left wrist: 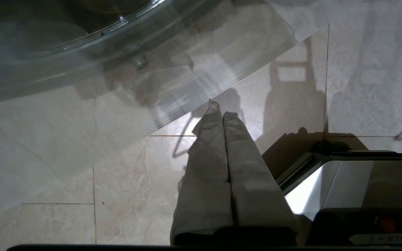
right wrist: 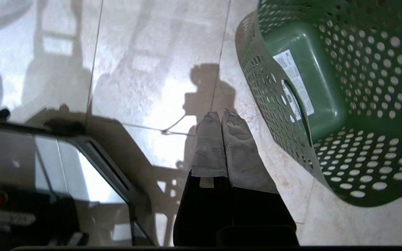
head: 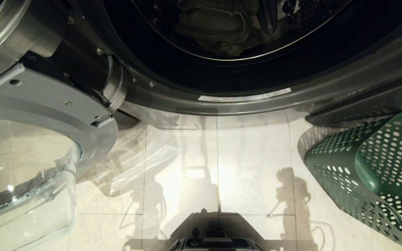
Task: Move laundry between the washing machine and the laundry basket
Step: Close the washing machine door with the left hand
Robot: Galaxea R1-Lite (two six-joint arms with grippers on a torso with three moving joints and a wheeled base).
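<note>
From the head view, the washing machine (head: 243, 104) fills the top of the frame with its round mouth wide open. Deep inside the dark drum, at the top middle, the laundry (head: 211, 26) lies in a crumpled heap, its long side running across the frame from left to right. The glass door (head: 26, 167) hangs open at the left. The laundry basket (head: 372, 167) sits at the right edge on the pale floor tiles (head: 250, 164), tipped so that its open side faces the lower right corner and its long side slants from upper left to lower right.

Only the wrist views show the grippers. In the left wrist view, the left gripper (left wrist: 222, 113) is clenched tight on nothing, its two padded fingers (left wrist: 208, 157) pressed together, pointing at the floor just under the curved glass of the door. In the right wrist view, the right gripper (right wrist: 221, 116) is clenched and empty too, pointing at the floor just beside the basket. This view alone shows the white sticker (right wrist: 293, 80) on the basket's base. Both wrist views catch the robot base (right wrist: 47, 167), low in the frame
</note>
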